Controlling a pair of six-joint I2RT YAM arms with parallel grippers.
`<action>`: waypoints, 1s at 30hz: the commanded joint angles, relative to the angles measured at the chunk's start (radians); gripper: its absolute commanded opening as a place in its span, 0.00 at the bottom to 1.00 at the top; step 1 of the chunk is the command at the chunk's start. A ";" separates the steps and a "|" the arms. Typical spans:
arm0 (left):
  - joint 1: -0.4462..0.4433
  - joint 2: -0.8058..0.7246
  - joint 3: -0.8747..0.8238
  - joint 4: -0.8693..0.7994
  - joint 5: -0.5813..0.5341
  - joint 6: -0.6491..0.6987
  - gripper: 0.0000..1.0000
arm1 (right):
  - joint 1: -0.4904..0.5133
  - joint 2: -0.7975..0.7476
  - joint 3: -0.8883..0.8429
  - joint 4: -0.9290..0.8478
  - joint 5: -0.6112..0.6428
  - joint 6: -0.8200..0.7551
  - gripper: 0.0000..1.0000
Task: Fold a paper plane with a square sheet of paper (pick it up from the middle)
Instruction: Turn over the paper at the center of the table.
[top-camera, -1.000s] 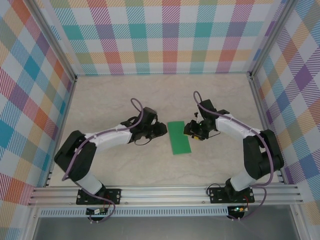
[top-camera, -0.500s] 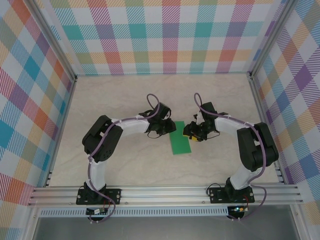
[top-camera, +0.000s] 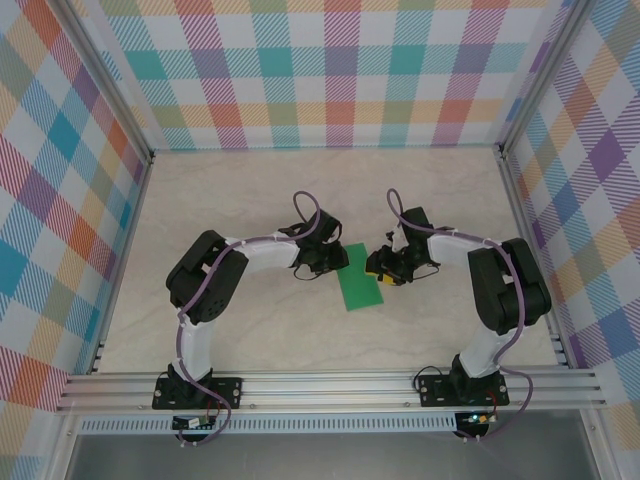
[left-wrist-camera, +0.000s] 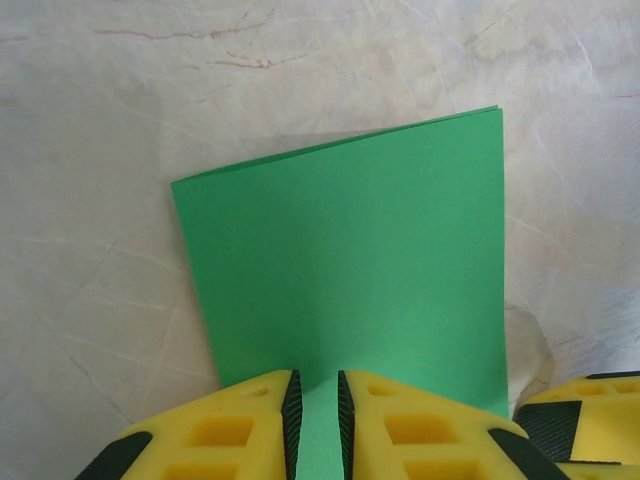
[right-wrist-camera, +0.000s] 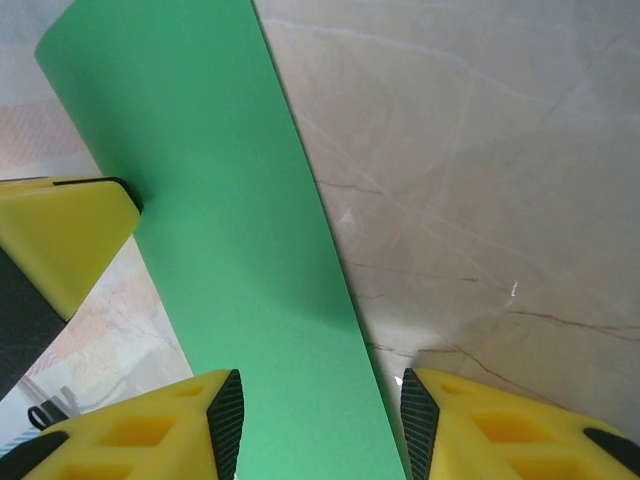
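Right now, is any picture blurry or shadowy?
Left wrist view: sharp, with a thin shadow along the far edge of the green paper. Right wrist view: the green paper darkens beside its right edge. Top external view: even light, no glare on the table.

square sheet of paper (left-wrist-camera: 345, 270): near edge hidden behind left gripper (left-wrist-camera: 317, 400); right wrist view crops it at 2 edges.

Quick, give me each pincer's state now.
Left pincer: nearly closed, green paper in the narrow gap; grip cannot be told.
Right pincer: open over the paper, holding nothing.
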 joint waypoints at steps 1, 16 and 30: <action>-0.011 0.025 -0.034 -0.017 -0.009 0.015 0.20 | -0.004 0.010 -0.036 0.039 -0.086 -0.022 0.46; -0.010 0.039 -0.015 -0.011 0.017 0.053 0.20 | -0.010 -0.036 -0.054 0.081 -0.164 0.019 0.41; -0.015 0.026 -0.017 -0.013 0.029 0.125 0.22 | -0.037 0.048 -0.008 0.110 -0.195 0.048 0.26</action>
